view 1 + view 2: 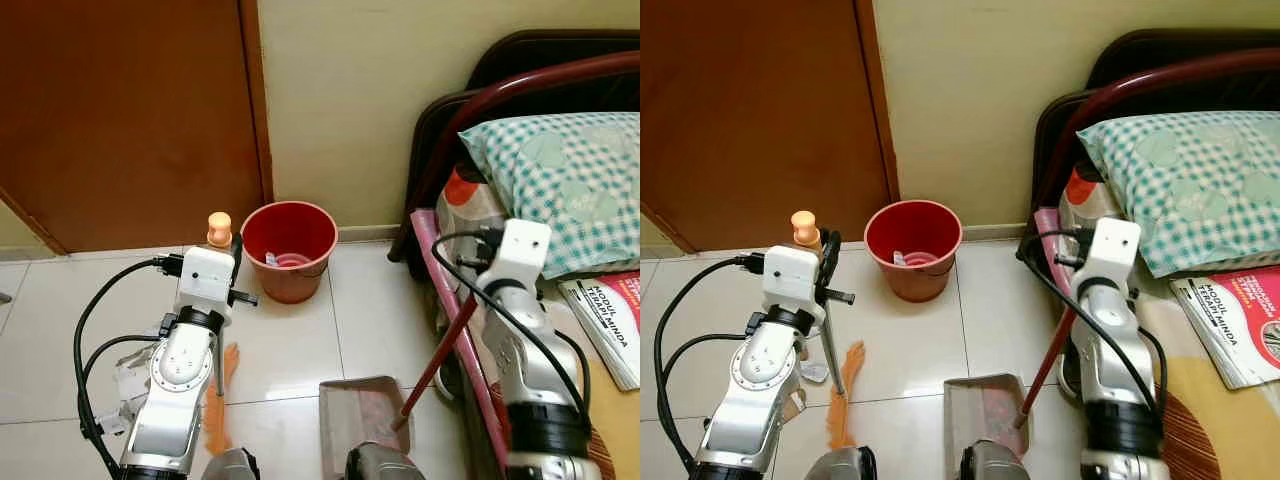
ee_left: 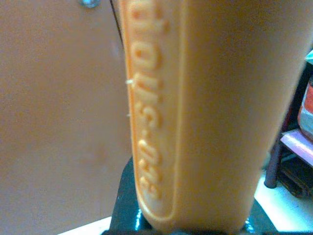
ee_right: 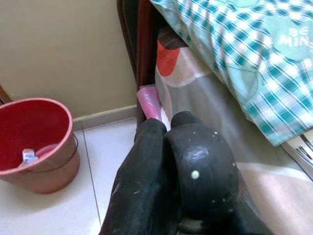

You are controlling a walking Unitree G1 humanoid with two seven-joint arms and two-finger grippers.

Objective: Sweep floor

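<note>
I count 1 broom (image 1: 840, 395) clamped in my left tool (image 1: 808, 243), 1 dustpan (image 1: 985, 410) held by its handle in my right tool (image 3: 168, 147), 1 red bucket (image 1: 290, 250).

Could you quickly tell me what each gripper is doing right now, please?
Left gripper: closed on the orange broom handle, held upright above the tiles.
Right gripper: closed on the dustpan's handle, whose black end cap sits between its fingers.

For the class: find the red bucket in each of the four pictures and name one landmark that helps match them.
Left eye view: red bucket on the floor by the wall, centre.
Right eye view: same bucket, slightly further left.
Left wrist view: not in it; the orange broom handle is close up.
Right wrist view: bucket on the floor beside the bed.
Shared landmark: the checked pillow.
</note>
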